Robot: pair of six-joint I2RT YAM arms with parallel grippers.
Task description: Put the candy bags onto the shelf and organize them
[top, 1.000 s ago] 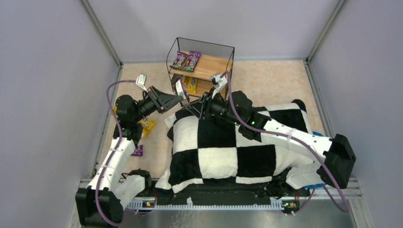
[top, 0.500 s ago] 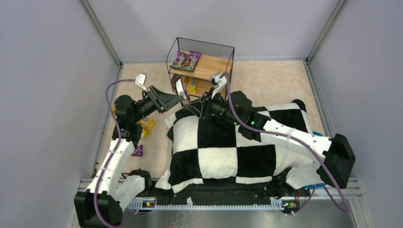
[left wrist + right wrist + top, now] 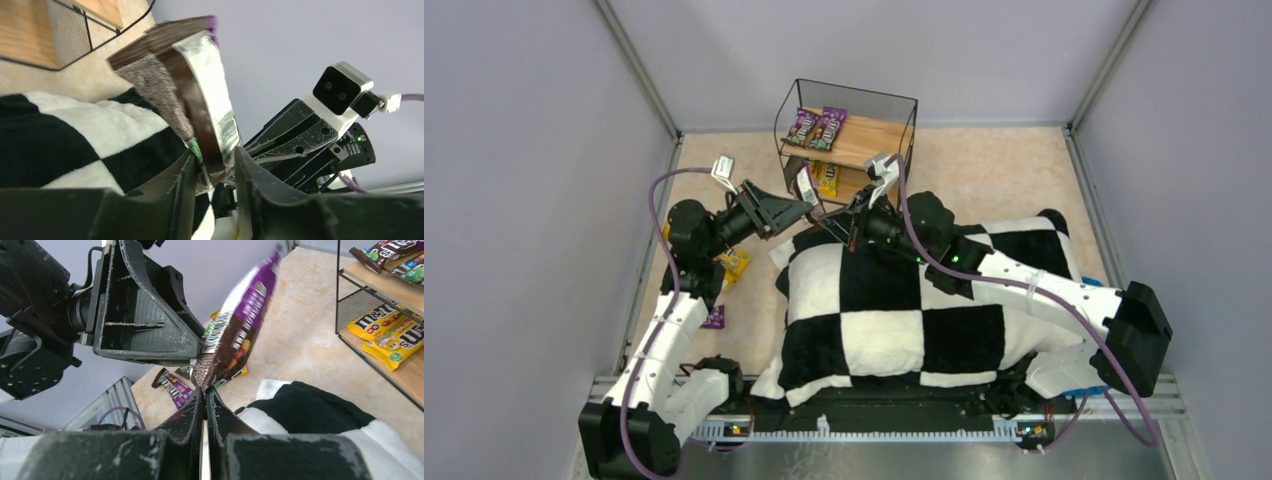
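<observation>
A purple candy bag [image 3: 805, 186] [image 3: 240, 325] stands upright in the air just in front of the shelf [image 3: 869, 143]. Only my right gripper has it by its lower end. My left gripper [image 3: 801, 206] [image 3: 215, 156] has the bag's bottom edge [image 3: 200, 90] between its fingers, no longer pinching it. My right gripper [image 3: 821, 217] [image 3: 205, 389] is shut tight on the crimped seam from the opposite side. Two purple bags [image 3: 819, 127] lie on the shelf's top board, and yellow bags [image 3: 385, 335] lie on the lower board.
A black-and-white checkered cushion [image 3: 894, 300] fills the middle under the right arm. A loose yellow bag [image 3: 732, 265] and a purple bag [image 3: 715, 317] [image 3: 175, 387] lie on the floor at the left. Grey walls close in the sides.
My right gripper has closed its jaws onto the bag's seam. The left gripper's fingers have spread slightly around the bag. Both arms stay almost where they were.
</observation>
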